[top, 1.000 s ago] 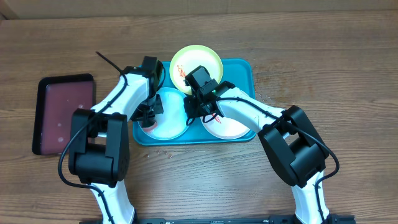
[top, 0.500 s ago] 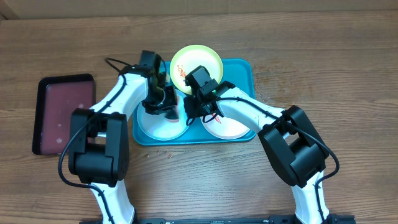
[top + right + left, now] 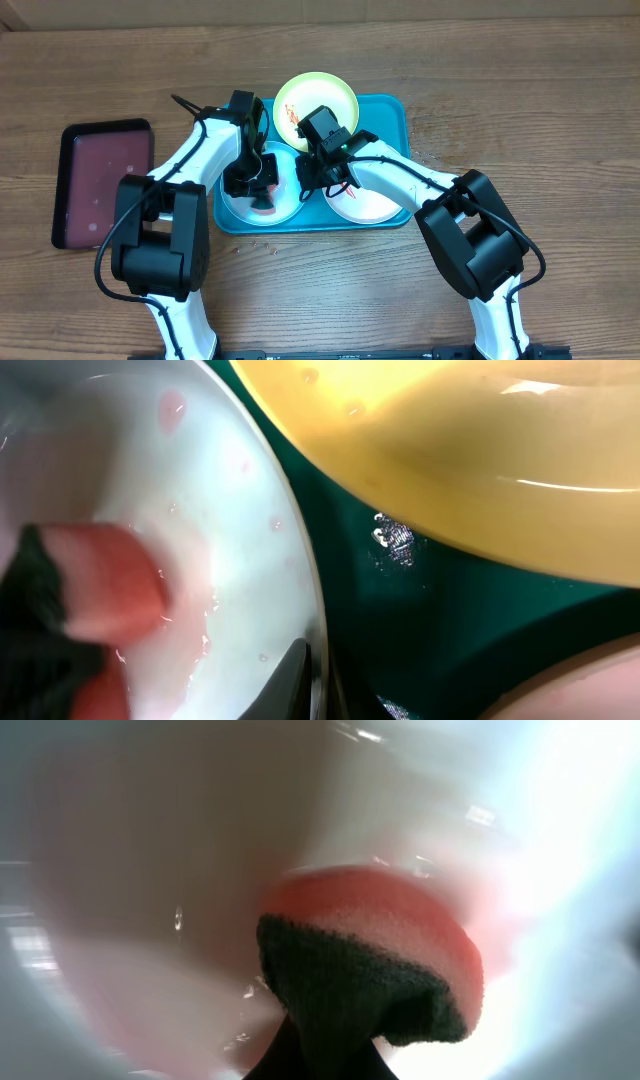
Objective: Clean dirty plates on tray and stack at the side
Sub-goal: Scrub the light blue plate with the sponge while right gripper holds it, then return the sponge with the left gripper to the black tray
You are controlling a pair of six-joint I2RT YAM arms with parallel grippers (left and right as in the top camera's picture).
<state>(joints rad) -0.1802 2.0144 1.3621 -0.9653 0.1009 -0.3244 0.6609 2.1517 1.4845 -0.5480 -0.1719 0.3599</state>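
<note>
The turquoise tray (image 3: 392, 112) holds three plates. The yellow-green plate (image 3: 322, 92) with red smears is at its far edge. The white plate (image 3: 366, 206) is at the right and partly hidden by my right arm. The light blue plate (image 3: 236, 206) is at the left. My left gripper (image 3: 258, 186) is shut on a red sponge (image 3: 264, 201) with a dark scouring side and presses it onto the wet light blue plate (image 3: 150, 870). My right gripper (image 3: 305, 186) is shut on that plate's right rim (image 3: 300, 560), beside the yellow-green plate (image 3: 450, 420).
A smaller black-rimmed maroon tray (image 3: 100, 180) lies on the wooden table to the left. Water drops sit on the turquoise tray floor (image 3: 420, 620). My left arm reaches over the turquoise tray's left part, my right arm over its middle.
My left gripper has swept the sponge across the light blue plate, from its left part over to its right part and then down to its middle. The right gripper has not moved.
</note>
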